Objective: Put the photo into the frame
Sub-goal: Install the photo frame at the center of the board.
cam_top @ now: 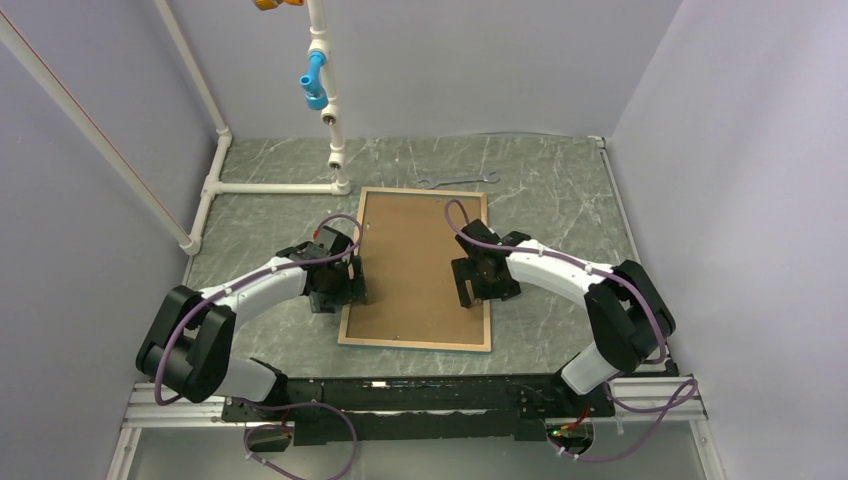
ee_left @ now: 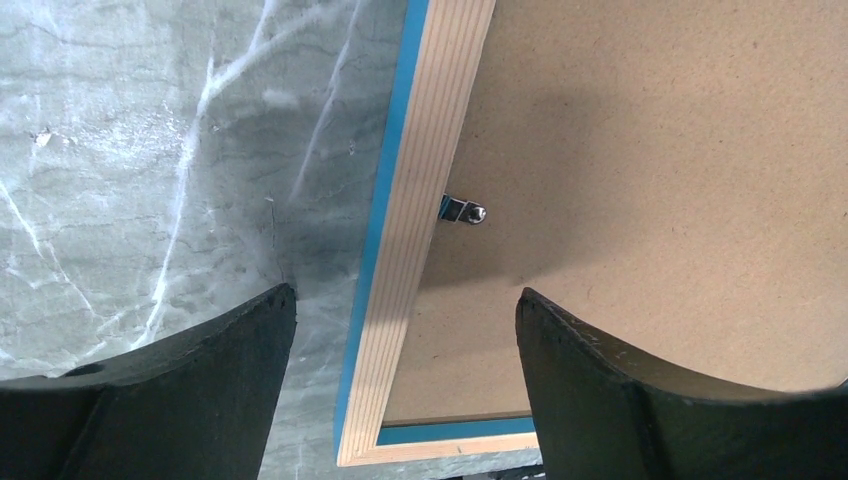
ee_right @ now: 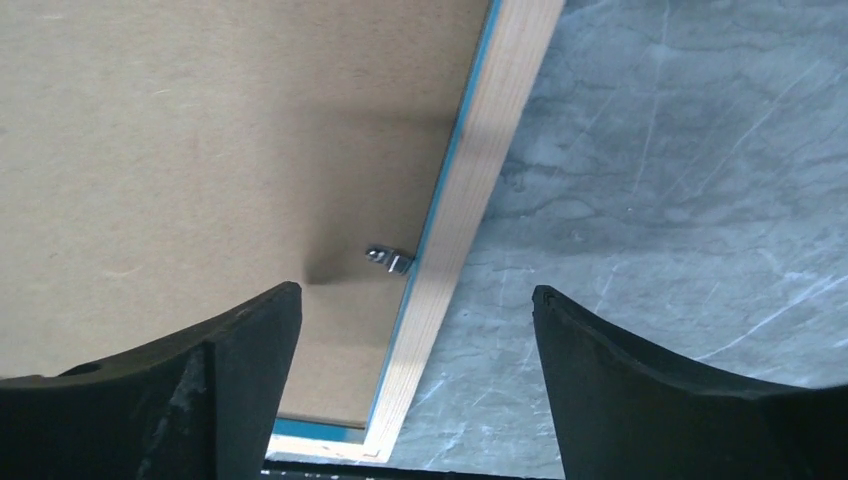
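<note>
The frame (cam_top: pixel 415 343) lies face down on the table, its pale tan wood back up and blue showing along its edges. A plain brown backing board (cam_top: pixel 420 260) fills it. The photo is hidden. My left gripper (cam_top: pixel 340 290) is open over the frame's left rail (ee_left: pixel 425 200), one finger over the table and the other over the board (ee_left: pixel 650 180). My right gripper (cam_top: pixel 478 285) is open over the right rail (ee_right: pixel 470 190). A small metal clip (ee_left: pixel 463 210) sits at the left rail's inner edge. Another clip (ee_right: pixel 390 259) sits at the right rail. Neither gripper holds anything.
A metal wrench (cam_top: pixel 455 181) lies just behind the frame's far edge. A white pipe stand (cam_top: pixel 330 110) with a blue fitting (cam_top: pixel 315 85) rises at the back left, with pipes along the left side. Grey walls close in on three sides.
</note>
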Available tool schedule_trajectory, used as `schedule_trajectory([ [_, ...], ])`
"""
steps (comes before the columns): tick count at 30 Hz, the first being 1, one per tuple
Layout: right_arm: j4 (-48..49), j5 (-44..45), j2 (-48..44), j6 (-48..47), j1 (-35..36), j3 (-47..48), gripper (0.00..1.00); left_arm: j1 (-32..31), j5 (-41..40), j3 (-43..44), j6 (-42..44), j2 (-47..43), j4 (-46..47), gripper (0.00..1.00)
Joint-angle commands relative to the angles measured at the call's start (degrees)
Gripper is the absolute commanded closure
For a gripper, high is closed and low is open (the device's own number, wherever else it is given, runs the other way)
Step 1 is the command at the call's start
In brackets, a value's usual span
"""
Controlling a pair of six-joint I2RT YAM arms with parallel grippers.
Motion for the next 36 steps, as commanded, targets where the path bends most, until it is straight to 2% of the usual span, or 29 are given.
schedule_trajectory([
  [1, 3.41, -4.26, -4.14, 0.29, -0.87, -0.54, 0.09, 0.3, 0.2, -0.9, 0.72, 0.47, 2.48, 0.17],
  [5, 6.16, -9.21, -3.92, 0.89, -2.45, -1.84, 0.01, 0.29, 2.31, -1.51, 0.71, 1.14, 4.49, 0.18],
  [12, 12.76, -19.5, -2.69, 2.59, -4.72, -6.2, 0.01, -0.47, 8.15, -3.81, 0.19, 0.94, 8.24, 0.21],
  [19, 14.27, -26.16, -7.43, 5.29, -3.88, -9.83, 0.01, -7.97, 8.01, -8.02, -4.24, -3.72, 8.89, 0.21],
  [28, 10.09, -25.02, -16.59, 10.46, 2.3, -15.7, 0.01, -20.29, 3.12, -13.56, -14.09, -12.34, 4.66, 0.2],
  [32, 6.66, -17.41, -18.29, 10.23, 1.93, -15.54, 0.0, -20.22, -0.74, -14.26, -14.42, -16.63, -0.13, 0.15],
  [36, 6.24, -16.15, -16.58, 7.96, -2.57, -12.56, 0.0, -15.63, -0.94, -11.99, -10.76, -17.01, -1.46, 0.13],
])
